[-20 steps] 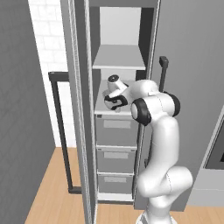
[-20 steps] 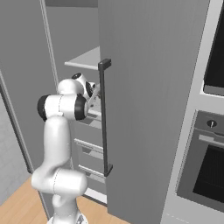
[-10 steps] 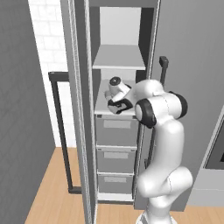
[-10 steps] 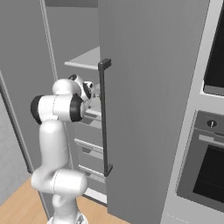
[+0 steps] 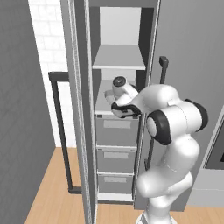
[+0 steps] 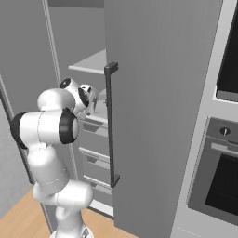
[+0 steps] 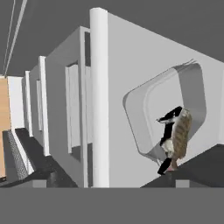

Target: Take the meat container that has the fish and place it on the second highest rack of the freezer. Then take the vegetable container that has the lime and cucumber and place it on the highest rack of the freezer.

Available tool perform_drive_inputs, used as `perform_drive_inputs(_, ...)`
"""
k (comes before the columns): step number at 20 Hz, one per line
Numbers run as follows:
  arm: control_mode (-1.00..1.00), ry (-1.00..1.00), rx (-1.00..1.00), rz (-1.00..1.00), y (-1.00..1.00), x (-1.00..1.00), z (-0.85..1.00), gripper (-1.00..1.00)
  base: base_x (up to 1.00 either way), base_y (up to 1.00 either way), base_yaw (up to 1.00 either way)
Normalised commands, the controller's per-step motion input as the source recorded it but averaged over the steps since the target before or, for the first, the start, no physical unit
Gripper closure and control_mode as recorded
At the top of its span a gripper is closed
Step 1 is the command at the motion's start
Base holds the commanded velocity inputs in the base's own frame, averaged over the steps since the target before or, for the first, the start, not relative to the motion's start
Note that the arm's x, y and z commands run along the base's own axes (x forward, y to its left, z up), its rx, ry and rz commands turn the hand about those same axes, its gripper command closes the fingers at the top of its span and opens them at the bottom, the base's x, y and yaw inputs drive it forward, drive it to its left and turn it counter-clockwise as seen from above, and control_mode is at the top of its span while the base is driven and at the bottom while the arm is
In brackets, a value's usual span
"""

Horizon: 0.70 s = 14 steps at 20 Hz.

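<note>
Inside first: tall narrow grey freezer (image 5: 79, 109) standing open, its door with the long dark bar handle (image 6: 109, 125) swung out to the left. Two flat pale grey shelf boards within: highest rack (image 5: 119, 59) up top, second highest rack (image 5: 100, 106) just above the three grey drawer fronts (image 5: 116, 131). White arm (image 5: 175, 122) bent in through the opening, hand at the level of that lower board.

Seen from the hand camera, rolled well off the room's level: shallow pale rounded-corner meat tray (image 7: 146, 103) lying flat against the grey shelf surface, with the small slender brown-grey fish (image 7: 177, 135) with dark fins inside it, toward the tray's near end. Fish's long axis roughly along the tray's length and shorter than it.

Gripper (image 7: 113, 177) with jaws spread wide, nothing visibly pinched between the dark tips. Tray off toward the right-hand tip and just ahead of it, not centred in the gap; contact between that tip and the tray rim not discernible.

Judging by that: tray apparently already resting on the second highest rack, so a straight pull-back out of the cabinet, without clipping the rim, called for next.
</note>
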Motion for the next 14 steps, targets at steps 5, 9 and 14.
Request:
perform_drive_inputs(5,-1.0,0.0,0.0,0.0,0.0,-0.99,0.81,-1.0,0.0,0.0,0.0)
perform_drive_inputs(9,-1.0,0.0,0.0,0.0,0.0,-1.0,0.48,-1.0,0.0,0.0,0.0)
perform_drive_inputs(14,-1.0,0.0,0.02,0.0,0.0,-1.0,0.17,-1.0,0.0,0.0,0.0)
